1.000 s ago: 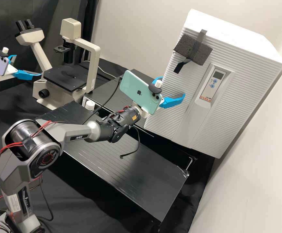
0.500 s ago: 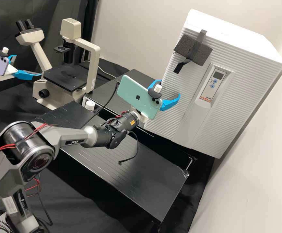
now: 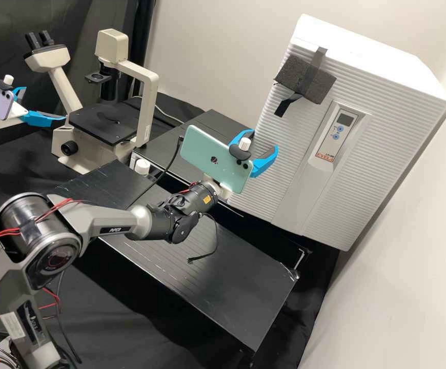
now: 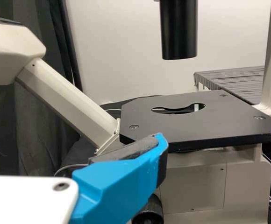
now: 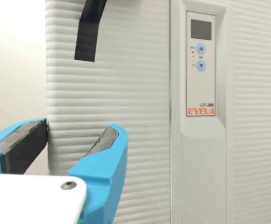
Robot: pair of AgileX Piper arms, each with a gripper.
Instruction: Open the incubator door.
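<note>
In the high view, my right gripper (image 3: 265, 139) stands open before the left edge of the white ribbed incubator (image 3: 359, 177), holding nothing. Its door is shut. In the right wrist view, one finger of my right gripper (image 5: 83, 126) overlaps the pale wall by the door edge, the other the ribbed door (image 5: 140, 93); I cannot tell whether either touches. My left gripper (image 3: 45, 103) is open and empty at the far left, beside the microscope. One blue finger of my left gripper (image 4: 121, 182) shows near the stage in the left wrist view.
The cream microscope (image 3: 147, 110) with its black stage (image 4: 205, 116) stands at the back left. Dark foam (image 3: 312, 82) is taped to the door's upper part. A black bench shelf (image 3: 223, 277) lies under the right arm, with a cable hanging above it.
My right gripper has drawn back and down from the incubator front, and its fingers look closer together. Its arm has shifted leftward. The left gripper and the door have kept still.
</note>
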